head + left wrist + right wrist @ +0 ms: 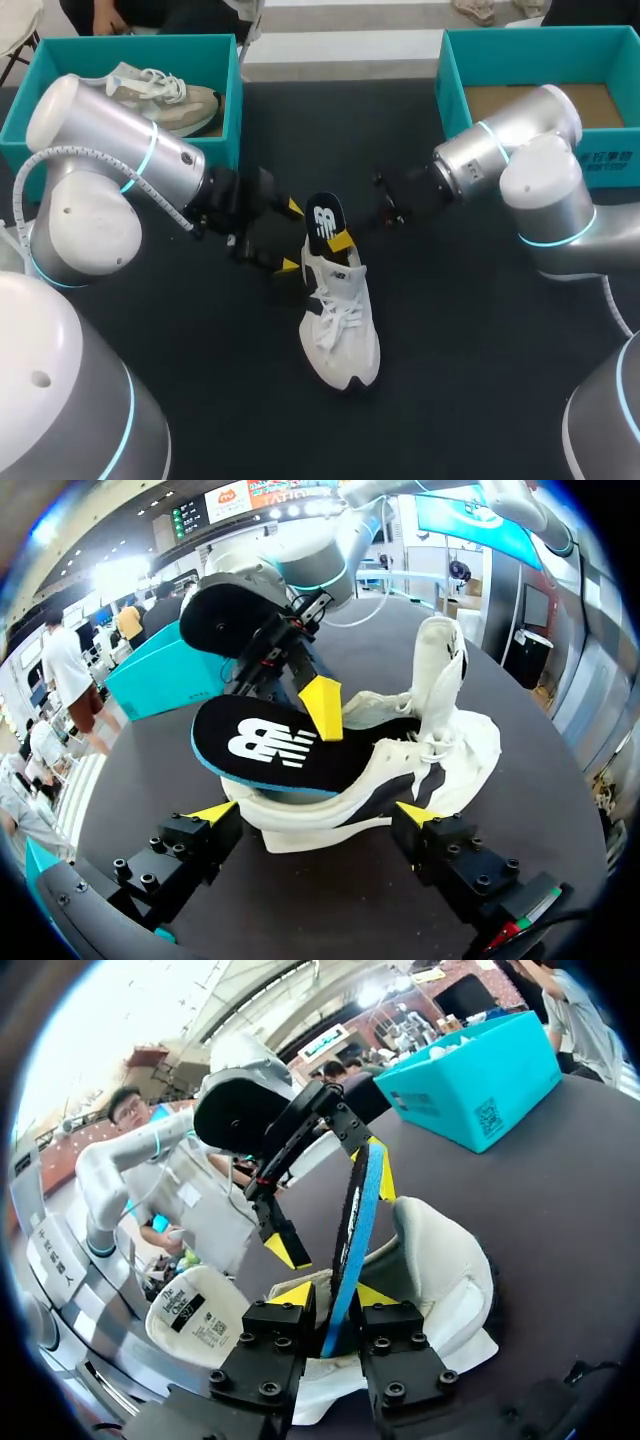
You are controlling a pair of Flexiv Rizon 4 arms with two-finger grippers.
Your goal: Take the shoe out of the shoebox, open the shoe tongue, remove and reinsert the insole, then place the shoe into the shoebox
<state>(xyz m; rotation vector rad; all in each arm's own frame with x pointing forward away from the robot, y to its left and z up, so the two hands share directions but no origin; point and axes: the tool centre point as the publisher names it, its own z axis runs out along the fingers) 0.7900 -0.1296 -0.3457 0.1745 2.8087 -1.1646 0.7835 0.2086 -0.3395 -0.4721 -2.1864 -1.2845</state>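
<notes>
The shoe [340, 320] lies mid-tabletop [480, 350], toe toward 5 o'clock, well apart from the left box [238, 100] at 10 o'clock and the right box [450, 90] at 2. The right end effector [335, 1300] is clamped on the insole [325, 218] jutting from the heel at 12. The left end effector [315, 815] is beside the heel, fingers apart.

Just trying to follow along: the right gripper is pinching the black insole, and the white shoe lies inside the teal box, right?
Not quite. The right gripper does pinch the insole, but the white shoe lies on the table, not inside a box. The head view shows this.
</notes>
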